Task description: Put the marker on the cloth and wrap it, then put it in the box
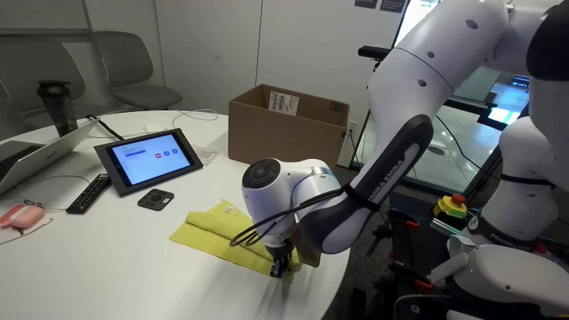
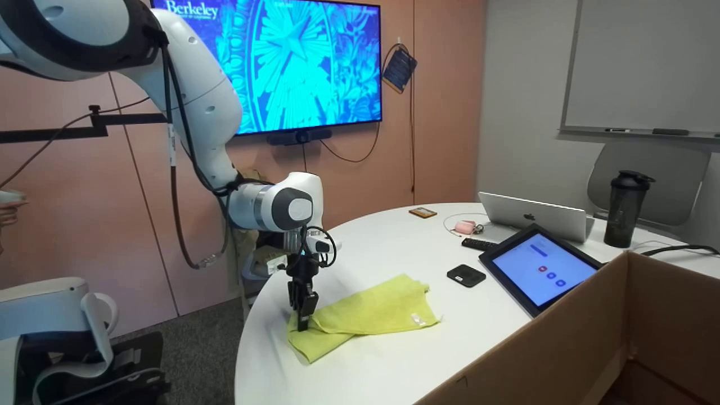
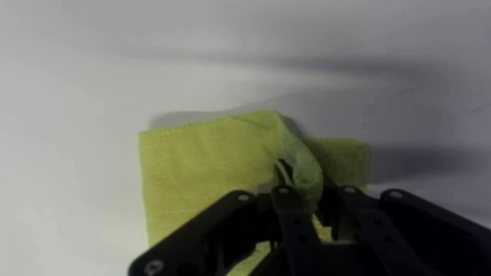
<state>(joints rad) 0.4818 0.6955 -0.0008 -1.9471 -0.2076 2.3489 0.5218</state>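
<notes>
The yellow cloth (image 1: pixel 213 240) lies partly folded over near the table's rim, its layers also visible in an exterior view (image 2: pixel 377 309). My gripper (image 2: pixel 304 322) points down at the cloth's end on the rim side. In the wrist view a bunched fold of the cloth (image 3: pixel 207 161) rises between the fingers of the gripper (image 3: pixel 307 183), which stand only a little apart. Whether they still pinch the fold is unclear. A marker is visible on the whiteboard ledge in an exterior view. The brown cardboard box (image 1: pixel 284 133) stands upright with its top uncovered, away from my gripper (image 1: pixel 279 269).
On the white table (image 1: pixel 133 266) lie a black remote (image 1: pixel 89 194), a flat black device (image 1: pixel 155 199), a pink case (image 1: pixel 26 216) and a tilted tablet (image 1: pixel 151 158). A laptop (image 2: pixel 534 215) and a dark bottle (image 2: pixel 623 211) stand farther off.
</notes>
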